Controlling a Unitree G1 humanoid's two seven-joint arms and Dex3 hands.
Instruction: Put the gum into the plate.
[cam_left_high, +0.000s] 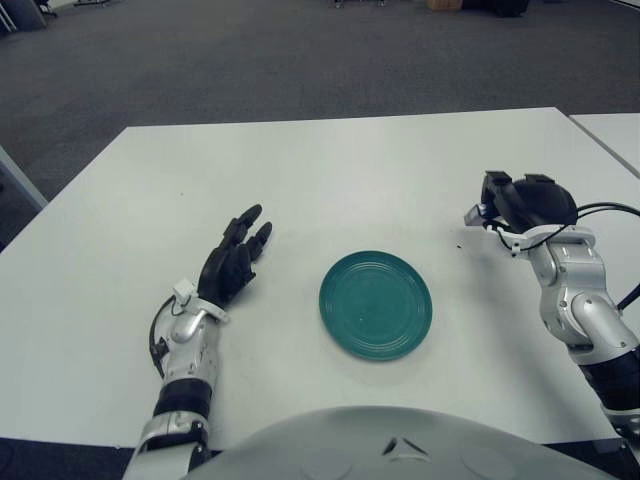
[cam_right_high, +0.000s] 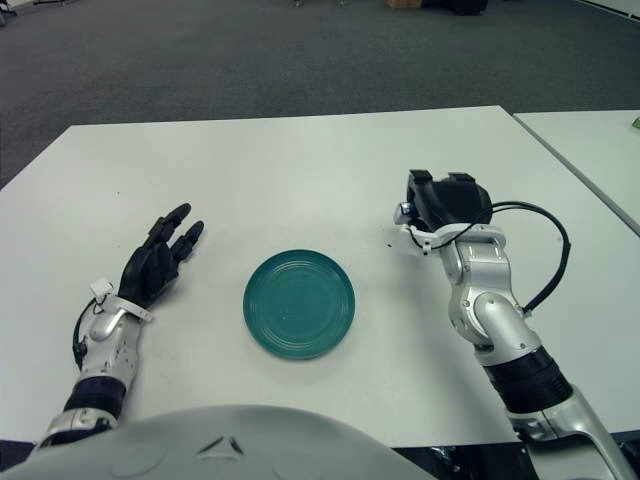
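Note:
A round teal plate (cam_left_high: 375, 305) lies empty on the white table (cam_left_high: 330, 170), near its front edge. My right hand (cam_left_high: 500, 203) hovers to the right of the plate, raised off the table with its fingers curled. A small blue gum pack (cam_left_high: 477, 212) peeks out at the hand's left side; most of it is hidden by the fingers. The same blue edge of the gum pack (cam_right_high: 404, 210) shows in the right eye view at the left side of my right hand (cam_right_high: 432, 205). My left hand (cam_left_high: 235, 262) shows left of the plate, fingers spread and holding nothing.
A black cable (cam_left_high: 612, 208) loops from the right wrist toward the table's right edge. A second white table (cam_left_high: 612, 128) stands at the far right, separated by a narrow gap. Dark carpet lies beyond the far edge.

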